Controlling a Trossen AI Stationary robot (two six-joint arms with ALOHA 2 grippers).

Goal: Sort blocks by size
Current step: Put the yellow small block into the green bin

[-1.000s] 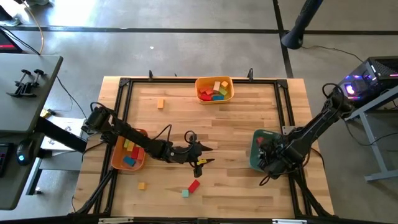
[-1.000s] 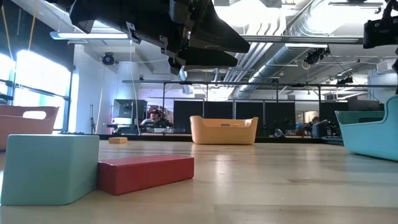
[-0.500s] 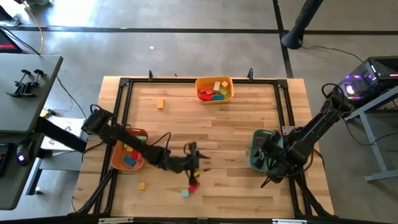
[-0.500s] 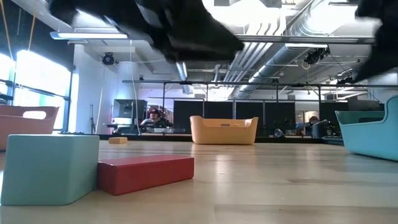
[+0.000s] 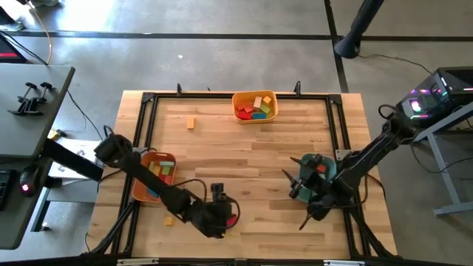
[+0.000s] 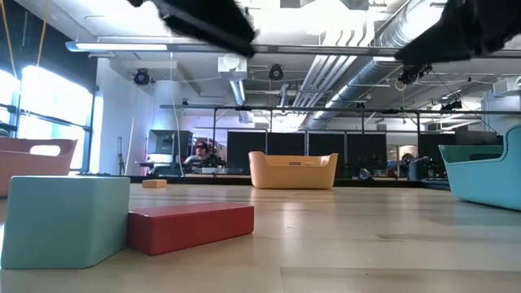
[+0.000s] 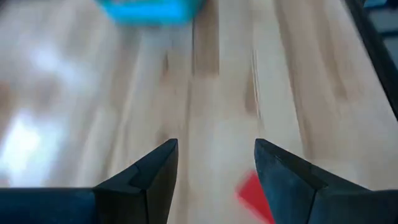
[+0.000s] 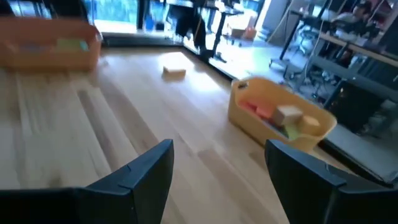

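The left gripper (image 5: 219,212) hangs over the near part of the table (image 5: 244,148), its two fingers (image 7: 149,174) spread with bare wood between them and nothing pinched. Just beside it, on the side toward the right arm, a red block (image 5: 232,220) lies flat, and in the left wrist view the same block shows partly behind one finger, on its inner side. The low view shows this red block (image 6: 191,226) touching a teal block (image 6: 65,220) that stands taller beside it; from above the teal block is hidden under the gripper. Nothing lies between the left fingers and the wood below them. Behind that gripper, back along its own arm, sits an orange tray (image 5: 152,176) holding several blocks, and a small orange block (image 5: 168,220) lies on the wood near the arm's forearm. The right gripper (image 5: 298,186) hovers at the inner edge of a teal tray (image 5: 325,164), well apart from the left one; its fingers (image 8: 146,171) are also spread and hold nothing. Ahead of it, across open wood, stands a yellow tray (image 5: 255,106) with red, yellow, green and blue blocks inside, and farther off a lone orange block (image 5: 191,123) rests on the table. A black frame (image 5: 144,111) borders the table, and both arms reach in over it.
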